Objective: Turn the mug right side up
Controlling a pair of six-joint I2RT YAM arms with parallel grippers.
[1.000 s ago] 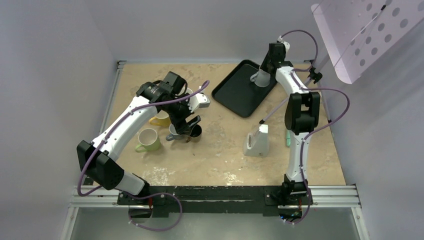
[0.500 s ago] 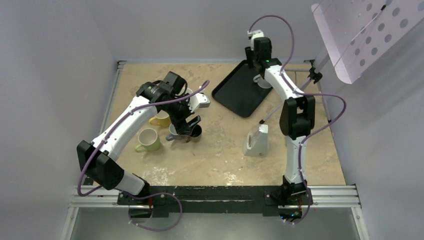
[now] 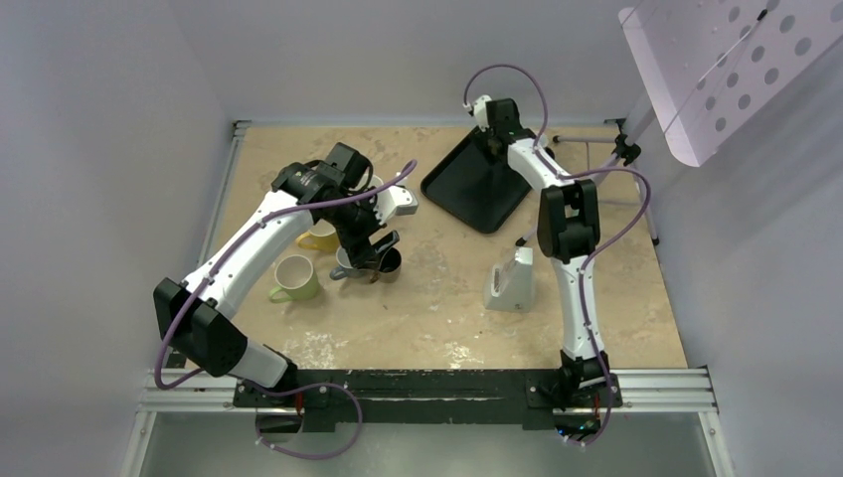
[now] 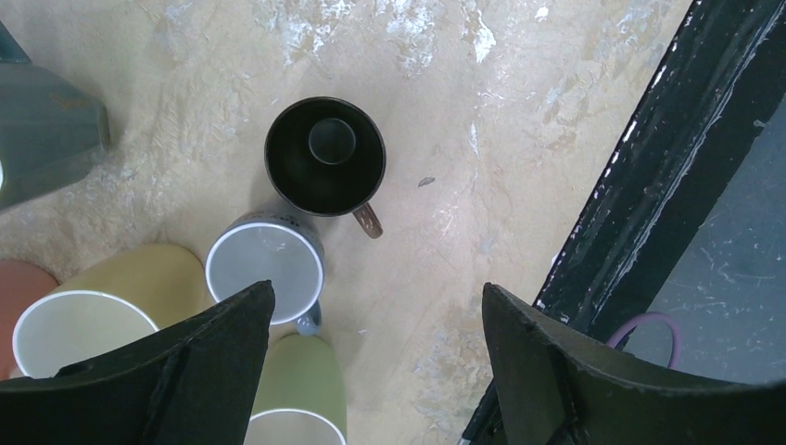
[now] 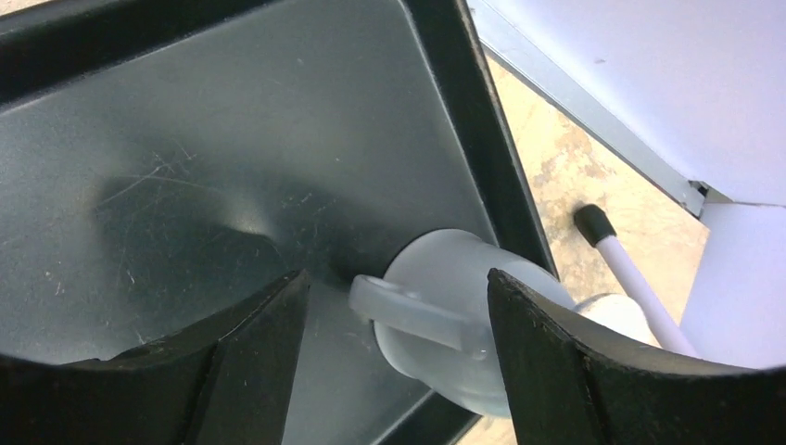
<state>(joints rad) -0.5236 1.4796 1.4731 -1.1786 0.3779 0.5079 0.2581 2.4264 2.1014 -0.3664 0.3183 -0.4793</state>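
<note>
A white mug [image 5: 463, 278] stands in the back corner of the black tray [image 5: 185, 167]. Its closed, rounded end faces the wrist camera and its handle [image 5: 408, 311] sticks out toward me; it seems to rest rim down. My right gripper [image 5: 397, 275] is open, its fingers on either side of the handle and not touching it. In the top view the right gripper [image 3: 494, 127] hangs over the tray's far corner and hides the mug. My left gripper [image 4: 378, 287] is open and empty above a cluster of upright mugs.
Below the left gripper stand a black mug [image 4: 324, 156], a grey mug [image 4: 264, 269], a yellow mug [image 4: 88, 320] and a green mug [image 4: 297, 399]. A white stand [image 3: 512, 278] sits mid-table. The back wall and a black-tipped rod [image 5: 612, 260] lie close behind the tray.
My right arm has swung left across the tray's back corner and its wrist has turned toward the white mug. The left arm has not moved.
</note>
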